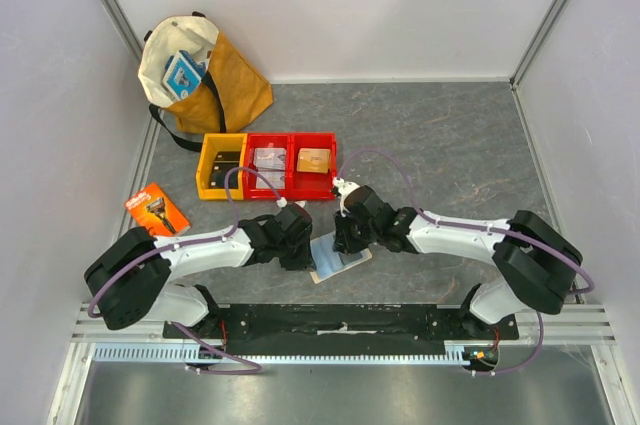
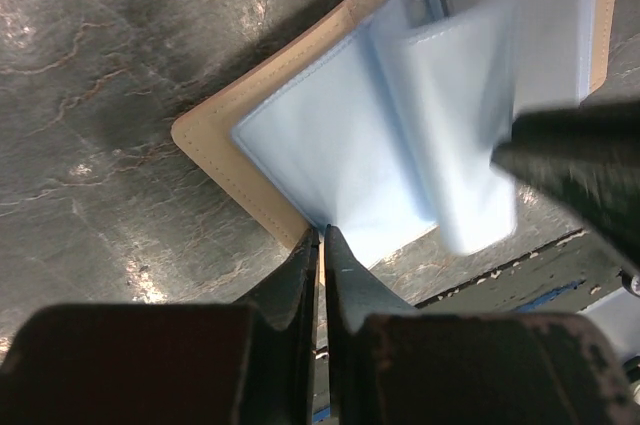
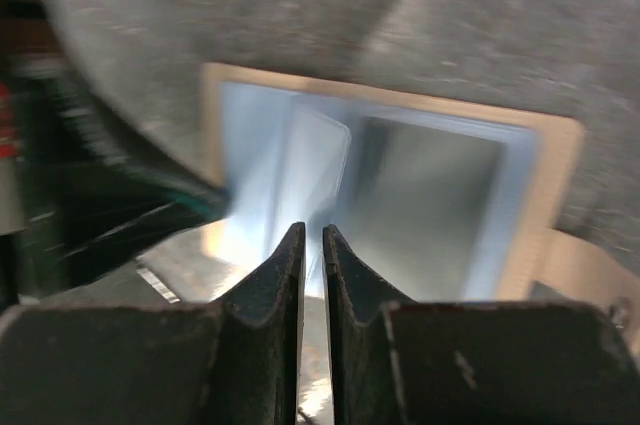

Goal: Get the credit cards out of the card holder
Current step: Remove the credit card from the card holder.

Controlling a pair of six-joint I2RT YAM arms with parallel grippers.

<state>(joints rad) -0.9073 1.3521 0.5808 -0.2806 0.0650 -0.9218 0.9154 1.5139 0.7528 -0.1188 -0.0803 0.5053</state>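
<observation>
A dark grey marbled surface fills the space between pale walls. The left arm and right arm reach inward from their bases and nearly meet at the middle, close to the near edge.

At the far left corner a tan and cream tote bag stands open with a blue packet inside. Just in front of it is a row of three joined bins. The yellow bin holds something dark. Beside it are two red bins, one with a clear item and one with a tan block. An orange razor package lies flat to the left of the bins, near the wall.

The card holder lies opened flat between the two grippers. Its beige cover is down and its pale blue clear sleeves face up. One sleeve flap stands up from the stack. What looks like a light grey card sits inside a flat sleeve, though that view is blurred.

The left gripper has its jaws pressed together with only a hairline slit. Its tips meet the holder's near edge, and I cannot tell whether the edge is caught between them. The right gripper is drawn almost as tight, with its tips over the sleeves at the raised flap. The blur hides whether it is pinching that flap.
</observation>
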